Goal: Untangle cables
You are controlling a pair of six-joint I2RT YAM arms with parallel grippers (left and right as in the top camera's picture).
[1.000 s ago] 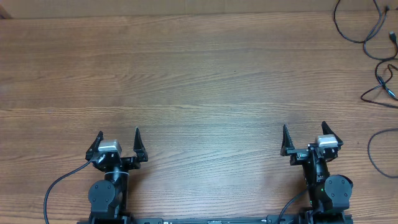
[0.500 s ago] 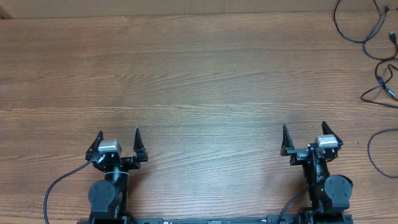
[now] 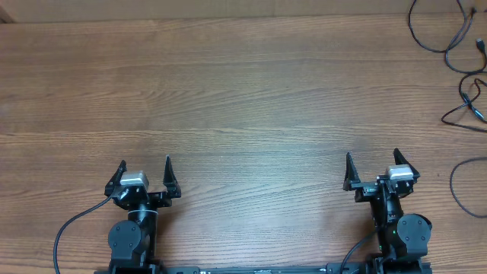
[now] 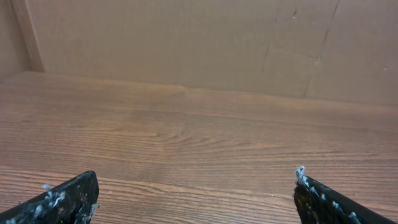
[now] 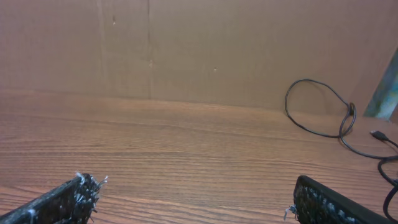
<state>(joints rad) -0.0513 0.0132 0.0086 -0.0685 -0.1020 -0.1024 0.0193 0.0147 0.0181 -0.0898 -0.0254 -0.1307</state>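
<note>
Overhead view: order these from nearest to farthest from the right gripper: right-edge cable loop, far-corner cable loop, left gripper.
1. right-edge cable loop, just beside it on the right.
2. far-corner cable loop, well ahead, at the far right.
3. left gripper, level with it, across on the left.

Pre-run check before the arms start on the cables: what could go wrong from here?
1. The cables lie at the far right of the table, partly out of the overhead view; a pull may drag them further out of sight.
2. The left gripper, open, sits far across from them, so the right gripper, also open, may have to work alone.
</note>
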